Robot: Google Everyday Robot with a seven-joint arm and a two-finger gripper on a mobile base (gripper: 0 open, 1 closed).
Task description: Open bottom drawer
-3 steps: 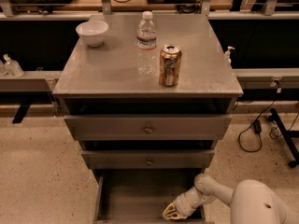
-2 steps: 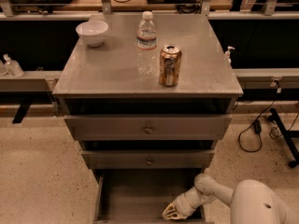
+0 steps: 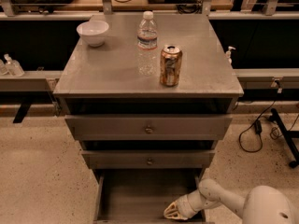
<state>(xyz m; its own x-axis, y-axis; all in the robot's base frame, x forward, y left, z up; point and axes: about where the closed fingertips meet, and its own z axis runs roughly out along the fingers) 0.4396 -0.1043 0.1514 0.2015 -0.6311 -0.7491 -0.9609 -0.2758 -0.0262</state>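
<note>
Judging from how things lie, the task looks nearly done: the bottom drawer [image 3: 135, 195] stands pulled well out toward the near side, below the two other drawers. Its front is out of view. The gripper [image 3: 177, 210] sits low at the drawer's near right corner; it is nearly closed. Nothing else shows inside the drawer. On the surface [image 3: 112, 69], the white bowl [image 3: 93, 32] shows its inside.

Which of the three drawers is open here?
The bottom drawer, pulled out, inside showing; the gripper is at its front right. Top drawer and middle drawer show only fronts.
</note>
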